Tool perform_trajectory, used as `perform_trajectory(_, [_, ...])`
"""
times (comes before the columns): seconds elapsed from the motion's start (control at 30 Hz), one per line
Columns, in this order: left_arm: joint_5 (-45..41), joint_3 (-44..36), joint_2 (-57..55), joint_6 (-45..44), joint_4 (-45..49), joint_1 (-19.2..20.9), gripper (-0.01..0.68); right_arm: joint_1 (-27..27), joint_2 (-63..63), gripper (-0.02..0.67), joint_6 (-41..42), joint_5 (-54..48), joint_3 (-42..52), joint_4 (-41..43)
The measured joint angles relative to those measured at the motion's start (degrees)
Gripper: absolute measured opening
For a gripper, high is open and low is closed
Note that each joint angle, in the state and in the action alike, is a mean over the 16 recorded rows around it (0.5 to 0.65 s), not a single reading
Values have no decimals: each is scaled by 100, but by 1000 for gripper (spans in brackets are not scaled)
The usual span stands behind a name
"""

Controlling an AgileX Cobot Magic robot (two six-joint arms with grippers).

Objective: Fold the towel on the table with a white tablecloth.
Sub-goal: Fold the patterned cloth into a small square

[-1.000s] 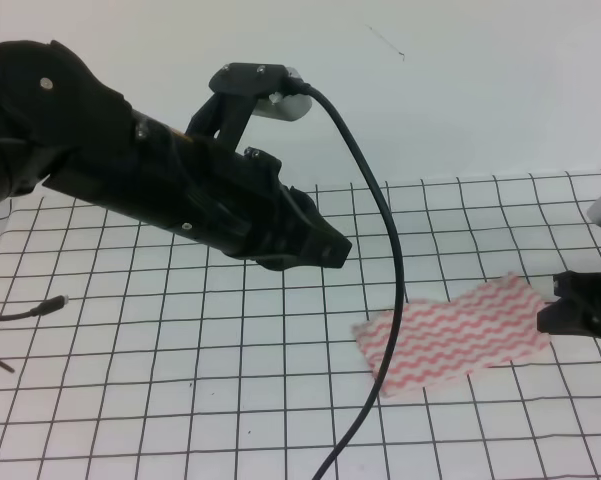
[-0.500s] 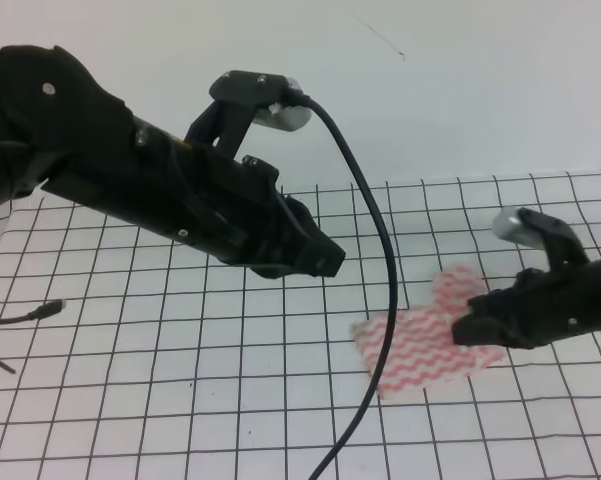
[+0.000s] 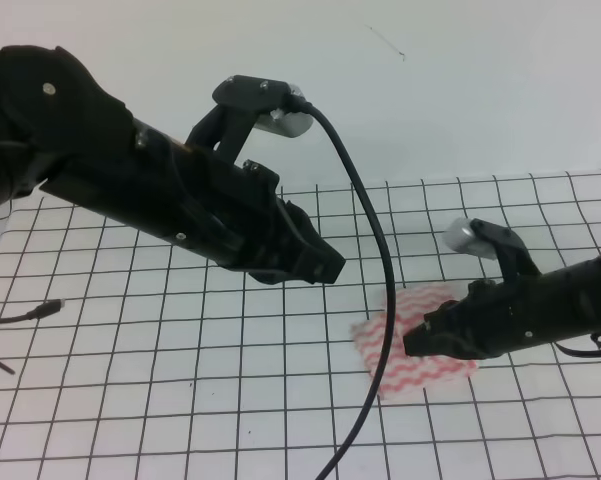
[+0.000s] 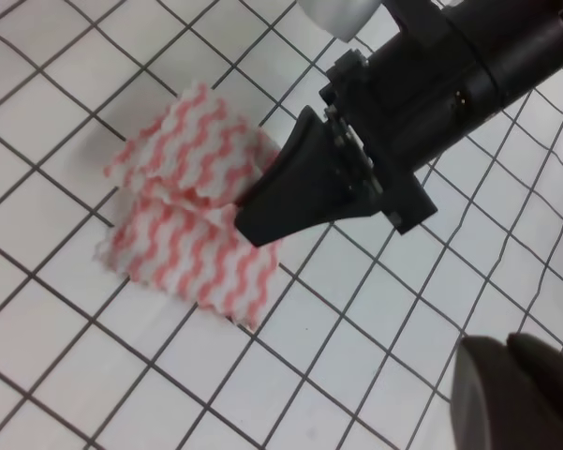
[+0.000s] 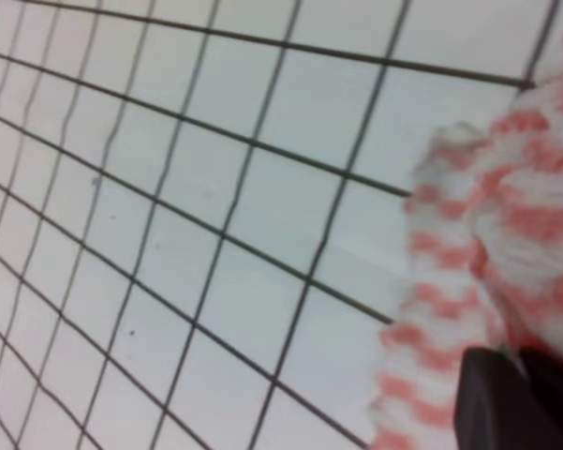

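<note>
My right gripper (image 3: 420,338) is the one at work: its jaws are pinched together on one edge of the towel (image 3: 420,340), carrying that edge over the rest of the cloth so the towel lies doubled on the tablecloth (image 3: 180,400). From the left wrist view the tapered tip of the right gripper (image 4: 253,217) sits right on the seam where the upper layer meets the lower one, and the towel (image 4: 183,202) spreads away from the tip toward the left of that view, its long axis running roughly across the line of my right arm. My own right wrist view shows the striped cloth (image 5: 506,272) bunched right against my dark fingertips (image 5: 515,394), touching them.

The relation that matters next, as I judge it, is how the carried edge sits over the far edge beneath it: in the left wrist view the top layer looks a little short of and skewed from the bottom one, so I would want them lined up before letting go.

My left gripper (image 3: 320,268) hangs above the table (image 3: 80,330), well apart from the towel and to its left; it holds nothing, but I cannot tell how far it is open.
</note>
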State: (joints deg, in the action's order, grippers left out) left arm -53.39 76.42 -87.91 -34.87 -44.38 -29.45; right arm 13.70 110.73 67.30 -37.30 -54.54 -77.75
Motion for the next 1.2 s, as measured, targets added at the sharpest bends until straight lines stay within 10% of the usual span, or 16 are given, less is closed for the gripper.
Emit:
perform_trajectory(0.83, [-24, 0, -207, -7, -10, 0, 0, 297, 324, 13, 465, -467, -7, -295])
perform_trajectory(1.2, [-39, 0, -207, -25, -10, 0, 0, 302, 386, 135, 1159, -1130, -7, -906])
